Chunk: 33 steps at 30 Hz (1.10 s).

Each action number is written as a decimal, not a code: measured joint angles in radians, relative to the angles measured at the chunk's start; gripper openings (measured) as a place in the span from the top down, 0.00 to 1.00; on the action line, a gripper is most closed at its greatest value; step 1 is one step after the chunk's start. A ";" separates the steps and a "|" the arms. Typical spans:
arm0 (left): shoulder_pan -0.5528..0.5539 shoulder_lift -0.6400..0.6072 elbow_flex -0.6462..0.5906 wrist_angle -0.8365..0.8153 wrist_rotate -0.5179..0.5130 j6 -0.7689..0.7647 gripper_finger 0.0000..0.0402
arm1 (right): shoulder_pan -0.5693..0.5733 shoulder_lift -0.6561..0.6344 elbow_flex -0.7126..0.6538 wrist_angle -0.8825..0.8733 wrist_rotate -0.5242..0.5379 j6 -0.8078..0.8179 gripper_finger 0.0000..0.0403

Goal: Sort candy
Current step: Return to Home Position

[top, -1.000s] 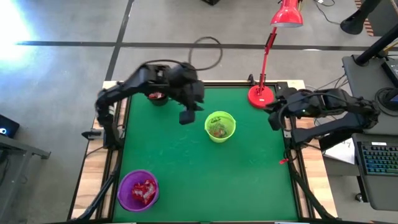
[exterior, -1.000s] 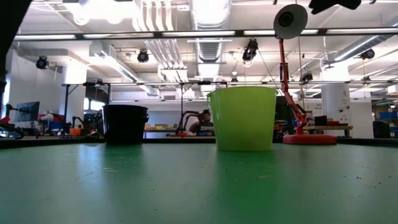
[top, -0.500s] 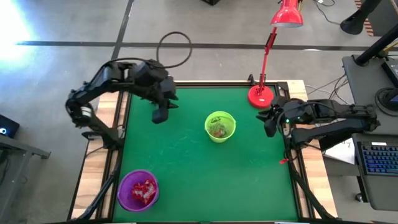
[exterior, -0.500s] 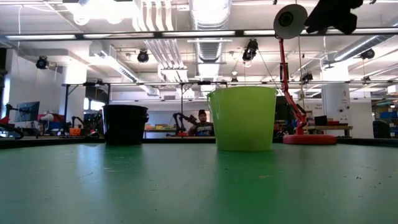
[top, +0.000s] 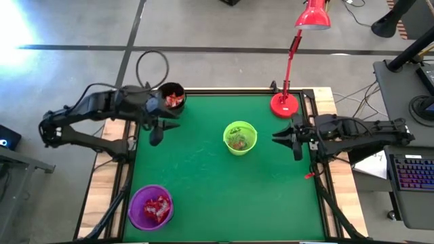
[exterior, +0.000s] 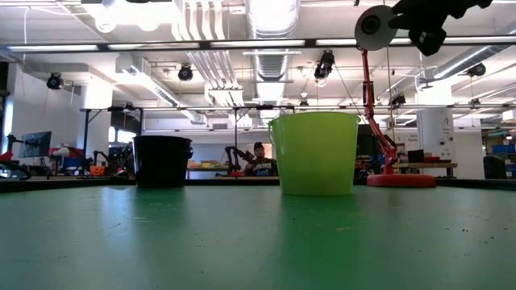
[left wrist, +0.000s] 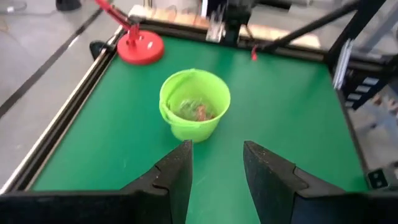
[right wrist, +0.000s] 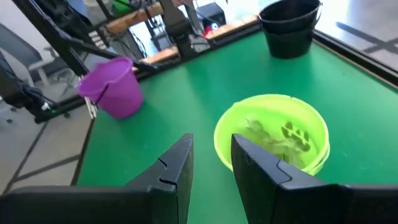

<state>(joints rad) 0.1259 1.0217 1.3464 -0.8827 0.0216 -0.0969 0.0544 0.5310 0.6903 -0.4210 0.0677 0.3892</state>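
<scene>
Arms raised at table [top: 203, 183] sides; left end effector [left wrist: 216, 148], right end effector [right wrist: 211, 146] released.

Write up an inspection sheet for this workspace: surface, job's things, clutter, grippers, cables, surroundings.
Surface: green table; no loose sweets seen on it.
Job's things: candy lies in the purple cup, the green cup and the black cup; all three cups stand upright.
Clutter: red lamp at the far right corner.
Grippers: left gripper at the left edge near the black cup, fingers open, empty; right gripper at the right edge, fingers open, empty.
Cables: looped cable attached to the left arm.
Surroundings: keyboard on a desk to the right; a person far behind the table.
</scene>
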 joint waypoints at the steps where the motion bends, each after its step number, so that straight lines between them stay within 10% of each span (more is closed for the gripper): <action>1: -0.001 -0.029 -0.037 0.032 0.001 -0.008 0.69 | 0.000 -0.007 -0.009 0.011 0.000 -0.001 0.75; 33: 0.000 -0.695 -1.057 0.765 -0.004 -0.263 0.69 | 0.000 -0.144 -0.132 0.233 -0.076 -0.004 0.75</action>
<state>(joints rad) 0.1261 0.3265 0.2897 -0.1174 0.0176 -0.3601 0.0544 0.3870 0.5583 -0.1878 -0.0082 0.3855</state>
